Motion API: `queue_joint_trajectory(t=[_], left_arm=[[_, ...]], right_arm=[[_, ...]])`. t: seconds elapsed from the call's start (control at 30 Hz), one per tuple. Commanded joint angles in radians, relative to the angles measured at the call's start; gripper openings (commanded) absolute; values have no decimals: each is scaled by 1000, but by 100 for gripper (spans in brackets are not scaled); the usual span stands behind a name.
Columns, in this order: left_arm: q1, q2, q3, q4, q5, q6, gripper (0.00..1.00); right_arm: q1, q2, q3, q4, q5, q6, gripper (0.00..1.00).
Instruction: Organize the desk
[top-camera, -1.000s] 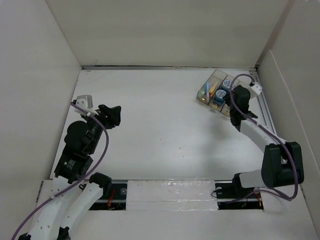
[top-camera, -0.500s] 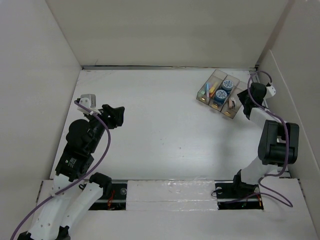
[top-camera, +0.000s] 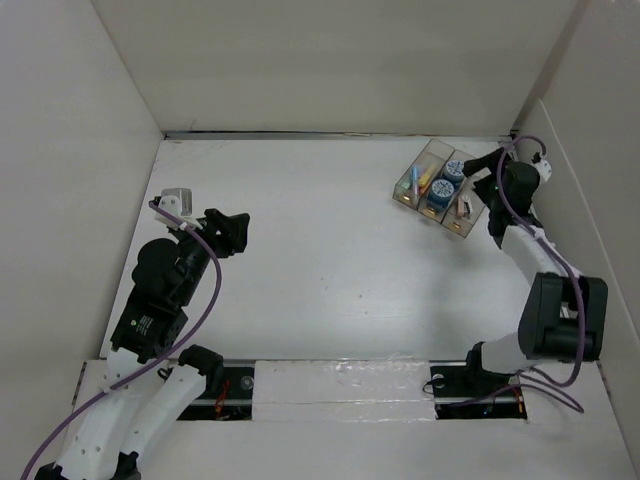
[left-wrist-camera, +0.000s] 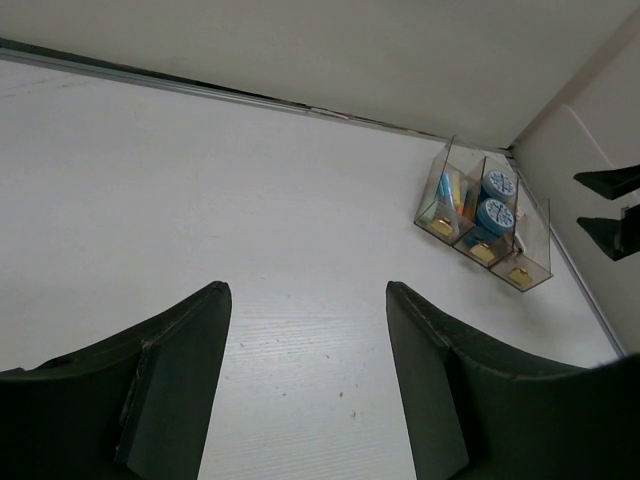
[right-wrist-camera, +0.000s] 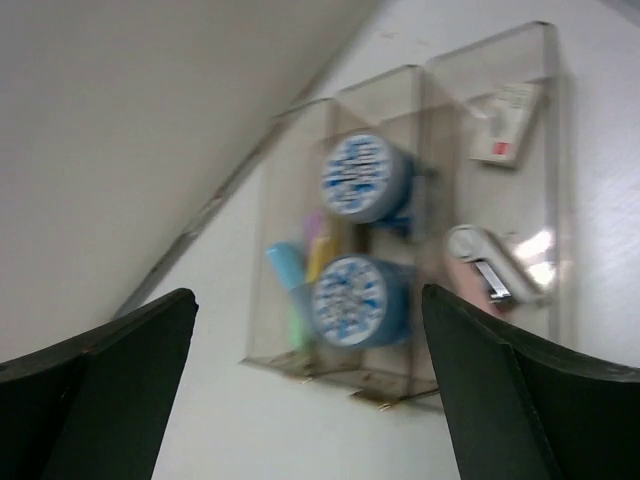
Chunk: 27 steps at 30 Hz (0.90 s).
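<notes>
Seen from above, the large flat white matte desk (top-camera: 330, 270), walled by tall beige panels (top-camera: 330, 60) and edged with a metal rail (top-camera: 340, 135) at 12 o'clock, spreads beneath both arms. The left gripper (top-camera: 238, 231) hangs over its 9 o'clock side, jaws spread wide and empty, with bare tabletop showing between its dark fingers (left-wrist-camera: 180, 370) in the wrist view.

The right gripper (top-camera: 484, 188) sits toward the desk's 2 o'clock corner, also splayed open and holding nothing, just at 3 o'clock of a small translucent tan three-compartment tray (top-camera: 412, 170). That tray rests on the desk in that far corner, well apart from the left gripper.

The right wrist view is blurred. Two round blue-lidded containers (right-wrist-camera: 362, 178) fill the middle compartment, and pale coloured sticks (right-wrist-camera: 300, 270) in the compartment beside it are too soft to name. A small white-and-metal object (right-wrist-camera: 490, 272) and a white piece with a red mark (right-wrist-camera: 505, 125) in the third cannot be identified.

From above, the right gripper covers part of the tray's 3 o'clock compartment. The left arm's elbow is cut off at the bottom edge.
</notes>
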Motion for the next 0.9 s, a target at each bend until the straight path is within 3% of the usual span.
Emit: queue_joint_trajectory(t=[0.0, 0.23, 0.37, 0.6, 0.73, 0.87], left_arm=[[4, 1, 7, 47, 4, 6, 59], [4, 1, 7, 50, 1, 0, 60], [4, -14, 5, 53, -1, 0, 61], [4, -37, 1, 57, -17, 0, 61], [4, -48, 2, 58, -19, 1, 60], [4, -47, 2, 60, -18, 0, 60]], right_arm=[[89, -223, -20, 163, -86, -18, 100], [328, -518, -36, 151, -128, -162, 100], [577, -617, -61, 132, -186, -294, 100], [896, -641, -224, 120, -219, -355, 100], [1022, -632, -293, 57, -87, -366, 100], [1071, -664, -290, 16, -21, -378, 100]])
